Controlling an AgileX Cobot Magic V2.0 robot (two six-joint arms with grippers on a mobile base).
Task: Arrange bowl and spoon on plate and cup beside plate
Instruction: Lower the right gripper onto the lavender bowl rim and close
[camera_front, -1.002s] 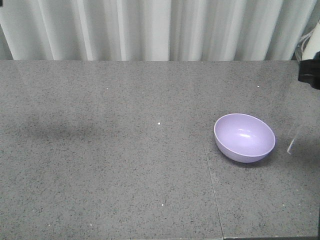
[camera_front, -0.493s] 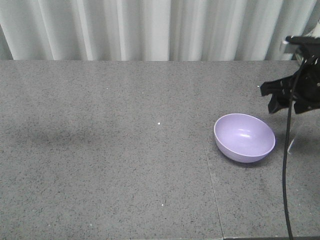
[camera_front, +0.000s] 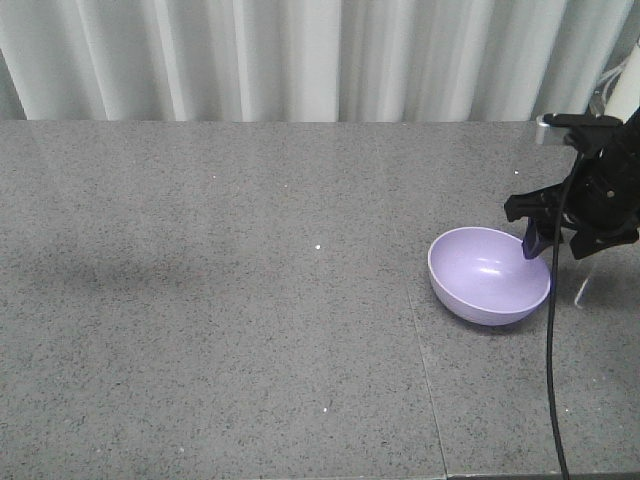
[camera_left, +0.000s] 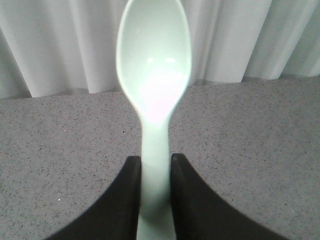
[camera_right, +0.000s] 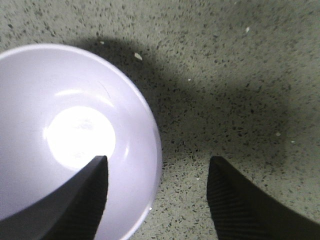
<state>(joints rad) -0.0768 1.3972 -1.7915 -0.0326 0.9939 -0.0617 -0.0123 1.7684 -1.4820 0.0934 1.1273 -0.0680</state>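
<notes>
A lavender bowl (camera_front: 489, 275) sits upright on the grey table at the right. My right gripper (camera_front: 545, 245) hangs open over its right rim; in the right wrist view the gripper (camera_right: 157, 172) straddles the rim of the bowl (camera_right: 60, 130), one finger over the inside, the other over the table. In the left wrist view my left gripper (camera_left: 154, 167) is shut on the handle of the pale mint spoon (camera_left: 154, 75), whose head points away toward the curtain. The left gripper does not show in the front view. The plate and the cup are out of view.
A grey speckled table (camera_front: 220, 330) has a seam (camera_front: 425, 380) running front to back just left of the bowl. A white pleated curtain (camera_front: 300, 60) hangs behind the far edge. A black cable (camera_front: 551, 380) dangles from the right arm.
The right arm has come in from the right edge and dropped toward the bowl's right rim. The bowl has not moved.
</notes>
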